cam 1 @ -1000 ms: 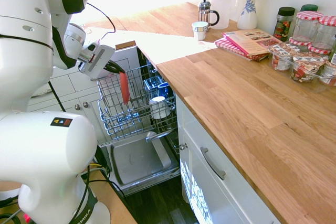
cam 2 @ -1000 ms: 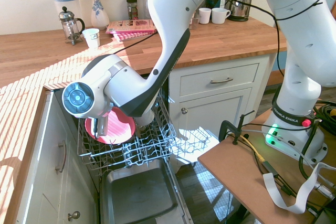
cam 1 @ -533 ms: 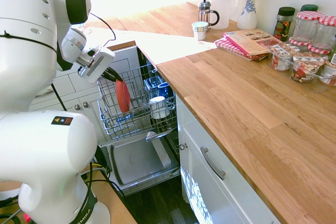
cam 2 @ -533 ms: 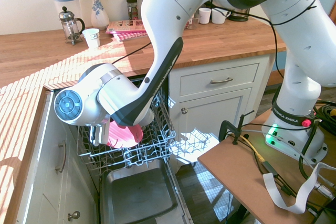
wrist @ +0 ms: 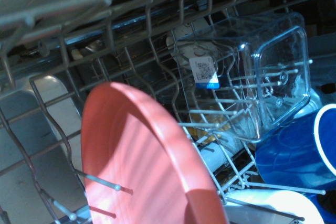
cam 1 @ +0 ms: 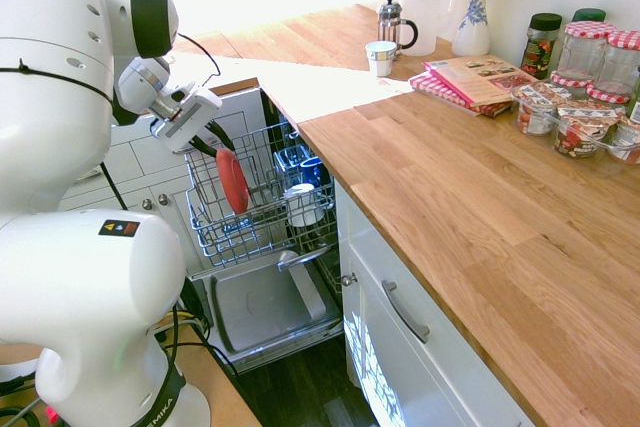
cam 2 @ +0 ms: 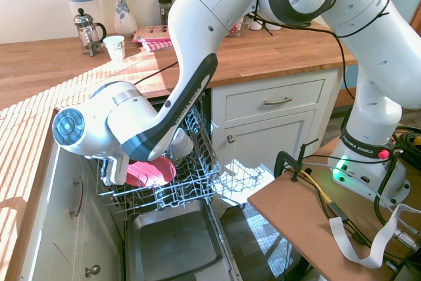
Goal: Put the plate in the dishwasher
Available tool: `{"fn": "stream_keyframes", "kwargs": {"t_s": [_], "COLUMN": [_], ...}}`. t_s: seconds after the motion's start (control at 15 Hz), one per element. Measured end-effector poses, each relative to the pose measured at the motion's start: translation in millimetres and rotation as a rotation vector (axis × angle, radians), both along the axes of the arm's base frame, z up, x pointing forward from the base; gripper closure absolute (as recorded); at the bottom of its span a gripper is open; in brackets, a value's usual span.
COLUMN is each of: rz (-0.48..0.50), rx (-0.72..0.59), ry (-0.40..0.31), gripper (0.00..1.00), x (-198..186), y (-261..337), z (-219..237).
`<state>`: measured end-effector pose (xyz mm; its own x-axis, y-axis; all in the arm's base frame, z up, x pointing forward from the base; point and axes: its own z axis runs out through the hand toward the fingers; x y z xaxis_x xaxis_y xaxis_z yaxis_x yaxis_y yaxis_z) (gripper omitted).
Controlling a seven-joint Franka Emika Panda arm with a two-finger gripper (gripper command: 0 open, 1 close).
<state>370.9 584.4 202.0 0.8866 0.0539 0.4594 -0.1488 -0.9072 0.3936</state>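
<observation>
Coral-red plate (cam 1: 233,180) sits tilted inside the pulled-out wire rack (cam 1: 262,237) of the dishwasher (cam 1: 262,319), near the rack's front edge, leaning between the tines. My gripper (cam 1: 208,140) is at the plate's upper rim; my fingers stand spread, as the first exterior view shows. In the second exterior view the plate (cam 2: 150,172) shows under my wrist, standing on edge in the rack (cam 2: 191,179). Wrist view: plate (wrist: 142,161) fills the near field, tines crossing its face; a clear plastic container (wrist: 252,72) and a blue cup (wrist: 296,150) stand beyond it in the same rack.
</observation>
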Motion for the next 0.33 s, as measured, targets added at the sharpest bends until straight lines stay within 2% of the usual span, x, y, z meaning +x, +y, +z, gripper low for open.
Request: {"fn": "stream_keyframes", "kwargs": {"t_s": [0.2,0.33], "rz": [-0.081,-0.149], "rx": [0.033,0.061], "ry": [0.066,0.073], "gripper": [0.0,0.0], "x": [23.0,56.9], "y": [-5.1,-32.3], "z": [66.3,117.8]}}
